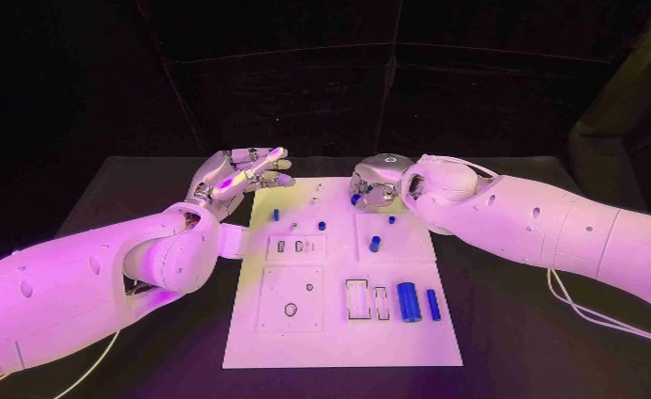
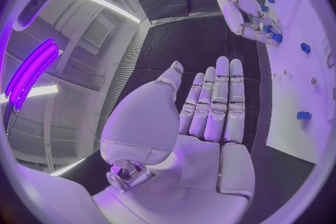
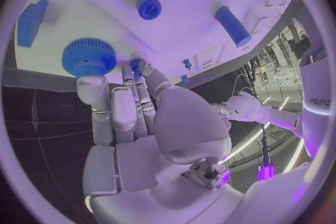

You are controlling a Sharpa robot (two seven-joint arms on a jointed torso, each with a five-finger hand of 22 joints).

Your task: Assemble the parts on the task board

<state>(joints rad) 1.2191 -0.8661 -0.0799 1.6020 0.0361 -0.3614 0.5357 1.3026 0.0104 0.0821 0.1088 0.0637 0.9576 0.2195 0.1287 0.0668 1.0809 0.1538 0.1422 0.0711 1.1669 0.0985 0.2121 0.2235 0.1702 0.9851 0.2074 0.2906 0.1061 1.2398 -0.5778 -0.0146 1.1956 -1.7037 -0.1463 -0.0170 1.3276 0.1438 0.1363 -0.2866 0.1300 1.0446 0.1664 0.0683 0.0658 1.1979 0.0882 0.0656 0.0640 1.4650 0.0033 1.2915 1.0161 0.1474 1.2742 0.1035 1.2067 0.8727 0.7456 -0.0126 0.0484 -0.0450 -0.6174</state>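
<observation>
Two hands: right hand (image 3: pixel 133 117) fingertips touch gear (image 3: pixel 88 56) at board (image 1: pixel 340 324) far edge; left hand (image 1: pixel 242 173) open, beside board.

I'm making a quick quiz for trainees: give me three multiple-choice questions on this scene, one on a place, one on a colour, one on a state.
1. Where is the left hand relative to the task board?
A over its middle
B beside its far left corner, over the table
C at its near edge

2. What colour are the parts?
A red
B green
C blue

3. What state is the left hand in?
A fingers apart, holding nothing
B gripping a part
C curled into a fist

Answers: B, the head view shows it off the board's corner; C, every piece shows blue; A, the left wrist view shows a bare palm.
</observation>
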